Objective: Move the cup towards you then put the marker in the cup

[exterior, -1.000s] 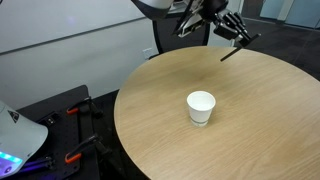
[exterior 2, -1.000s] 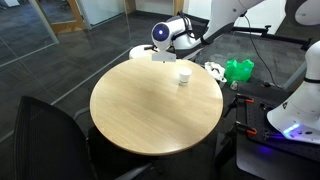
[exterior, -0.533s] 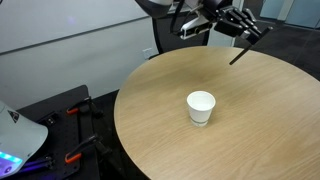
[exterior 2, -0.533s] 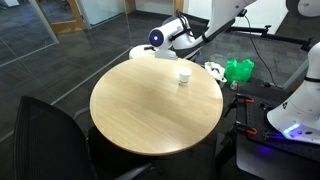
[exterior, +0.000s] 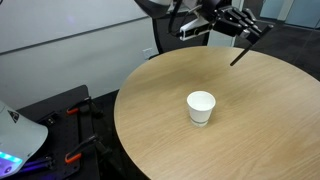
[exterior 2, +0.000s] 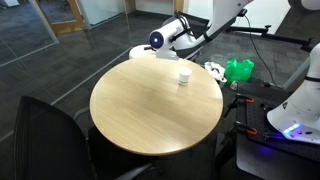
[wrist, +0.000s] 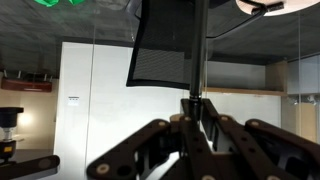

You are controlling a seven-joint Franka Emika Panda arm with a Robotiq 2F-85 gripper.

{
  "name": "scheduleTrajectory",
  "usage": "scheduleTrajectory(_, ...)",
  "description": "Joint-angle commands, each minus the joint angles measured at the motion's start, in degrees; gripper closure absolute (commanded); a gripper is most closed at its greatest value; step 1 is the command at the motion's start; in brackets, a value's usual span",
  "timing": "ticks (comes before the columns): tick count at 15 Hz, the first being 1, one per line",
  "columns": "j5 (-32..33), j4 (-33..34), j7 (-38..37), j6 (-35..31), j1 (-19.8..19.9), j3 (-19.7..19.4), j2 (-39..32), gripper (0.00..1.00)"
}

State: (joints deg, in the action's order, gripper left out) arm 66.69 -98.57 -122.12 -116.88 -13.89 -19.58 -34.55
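Observation:
A small white cup stands upright on the round wooden table; it also shows near the table's far edge in an exterior view. My gripper is shut on the dark marker, held high above the table's far side, well away from the cup. The marker hangs tilted below the fingers. In the wrist view the marker runs straight up from between the closed fingers. The cup is not in the wrist view.
A black office chair stands behind the table. Another dark chair is at the near side. A green object and white robot equipment stand beside the table. Red clamps are fixed on the black stand beside the table.
My gripper has lifted the marker higher and swung it a little sideways over the last second. The marker now hangs steeper. The cup has not moved.

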Motion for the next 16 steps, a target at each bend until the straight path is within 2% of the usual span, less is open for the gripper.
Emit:
scheduleTrajectory(1, 3.0, -1.1, -3.2, 4.5, 4.1, 6.0, 1.2, 0.96)
scheduleTrajectory(9, 4.7, -6.4, -15.9, 18.4, 5.6, 11.6, 2.5, 0.96)
scheduleTrajectory(16, 4.4, -8.6, -16.7, 26.0, 6.7, 14.9, 2.1, 0.96)
